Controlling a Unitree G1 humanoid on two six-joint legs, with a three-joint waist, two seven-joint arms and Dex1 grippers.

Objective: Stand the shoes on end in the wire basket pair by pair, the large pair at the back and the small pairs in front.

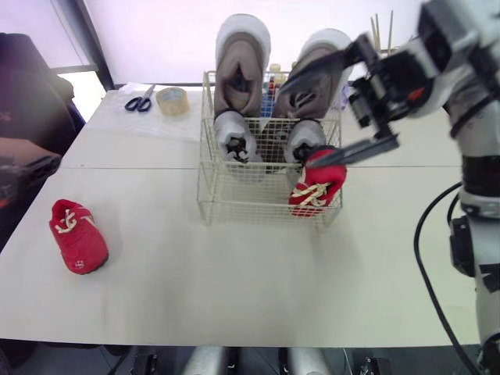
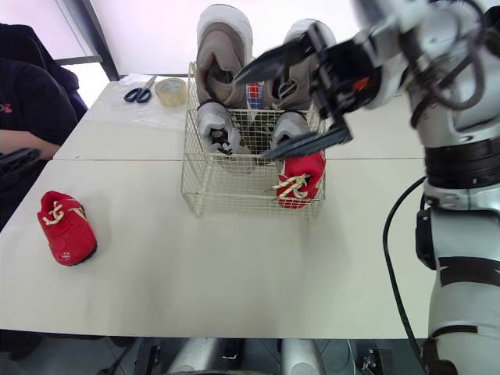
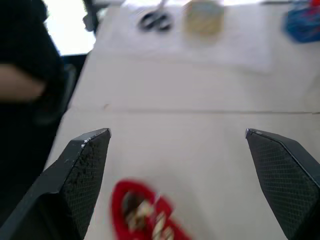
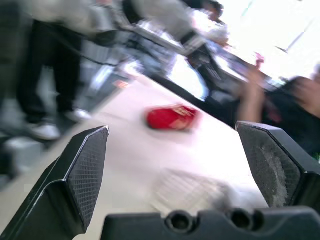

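Note:
The wire basket (image 1: 209, 199) stands mid-table. A large grey-brown pair (image 1: 242, 66) stands on end at its back, with a small grey pair (image 1: 233, 133) in front of it. One small red shoe (image 1: 316, 186) stands at the basket's front right corner. Its mate, the other red shoe (image 1: 78, 236), lies on the table far to the left. My right gripper (image 1: 297, 123) hangs open over the basket's right side, its lower finger just above the red shoe there. In the left wrist view my left gripper (image 3: 176, 132) is open above the table, holding nothing, with the loose red shoe (image 3: 145, 215) beneath it.
Scissors (image 1: 139, 101) and a tape roll (image 1: 172, 100) lie at the table's far left corner. A person in black (image 2: 23, 101) sits at the left edge. A black cable (image 1: 426, 258) hangs by my right side. Open tabletop lies in front of the basket.

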